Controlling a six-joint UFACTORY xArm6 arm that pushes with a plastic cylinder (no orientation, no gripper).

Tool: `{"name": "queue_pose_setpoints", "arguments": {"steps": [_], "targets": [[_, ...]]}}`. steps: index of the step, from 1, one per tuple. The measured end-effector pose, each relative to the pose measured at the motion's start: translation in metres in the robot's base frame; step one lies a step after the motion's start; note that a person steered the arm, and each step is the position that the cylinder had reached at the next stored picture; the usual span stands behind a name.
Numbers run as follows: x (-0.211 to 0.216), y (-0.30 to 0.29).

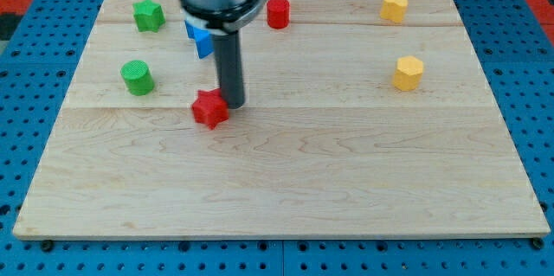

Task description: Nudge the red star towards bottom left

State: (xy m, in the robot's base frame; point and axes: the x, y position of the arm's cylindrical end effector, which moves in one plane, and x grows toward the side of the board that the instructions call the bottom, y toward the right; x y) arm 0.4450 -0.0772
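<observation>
The red star (209, 109) lies on the wooden board (286, 181), left of the middle. My tip (234, 103) stands right against the star's upper right side, touching or almost touching it. The dark rod rises from there to the arm's round body at the view's top.
A green star (148, 15) sits at the top left, a green cylinder (137, 78) below it. A blue block (201, 39) is partly hidden behind the arm. A red cylinder (277, 12) is at the top centre. Two yellow blocks (394, 6) (408, 73) sit at the right.
</observation>
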Motion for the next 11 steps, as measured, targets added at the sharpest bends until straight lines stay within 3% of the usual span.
{"name": "queue_pose_setpoints", "arguments": {"steps": [3,5,7,8,9,10,11], "targets": [[0.043,-0.132],[0.01,-0.162],[0.057,-0.183],[0.072,-0.171],[0.057,-0.1],[0.01,-0.029],[-0.069,-0.016]]}}
